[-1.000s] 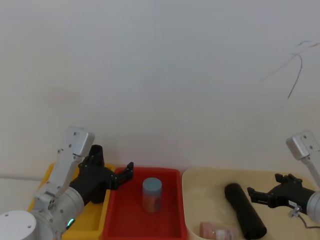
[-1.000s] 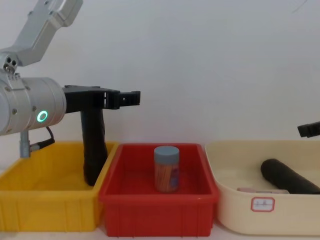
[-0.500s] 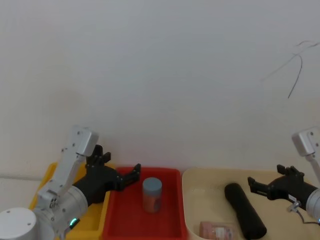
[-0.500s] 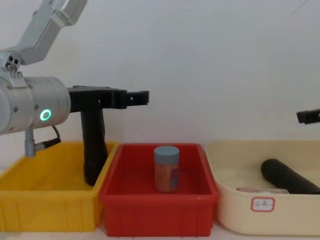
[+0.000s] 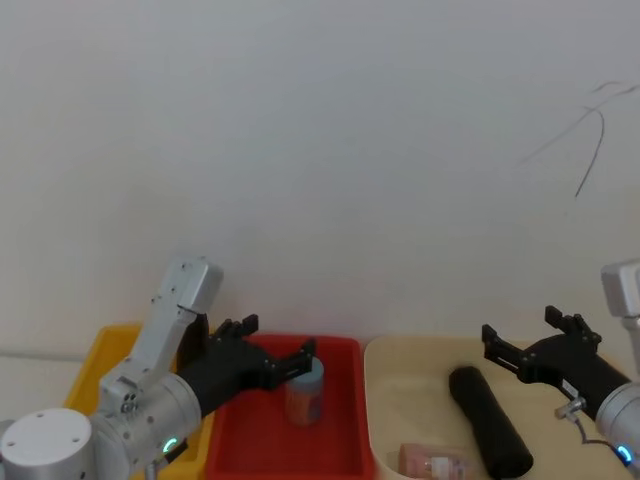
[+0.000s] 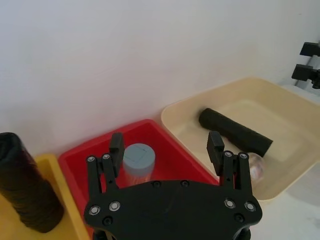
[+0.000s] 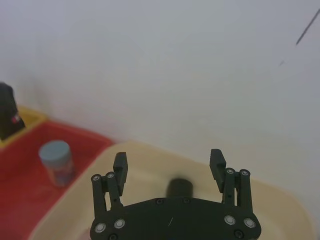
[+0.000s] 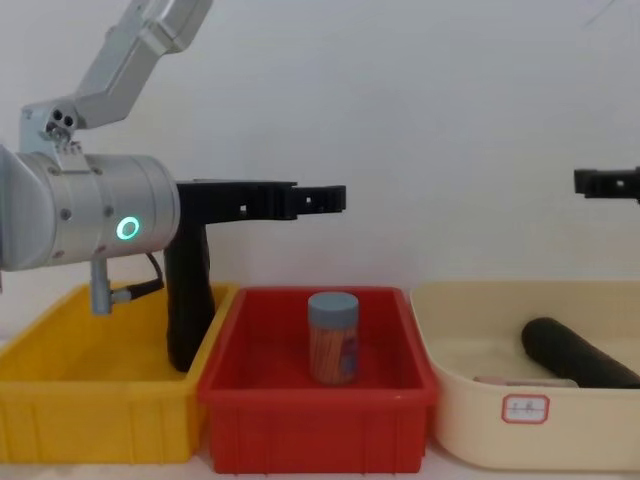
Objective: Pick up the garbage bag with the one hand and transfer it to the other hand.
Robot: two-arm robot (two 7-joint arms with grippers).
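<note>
Lying on its side in the beige bin: the garbage bag, ungrasped. The other hand, fingers spread and empty, is rising well above the bin, off to the bag's right. The one hand, fingers likewise spread and empty, hangs over the red bin near a blue-capped jar. Risk: the yellow bin's taller black roll could be taken for the bag, being similarly black.

A yellow bin, red bin and beige bin stand side by side.
</note>
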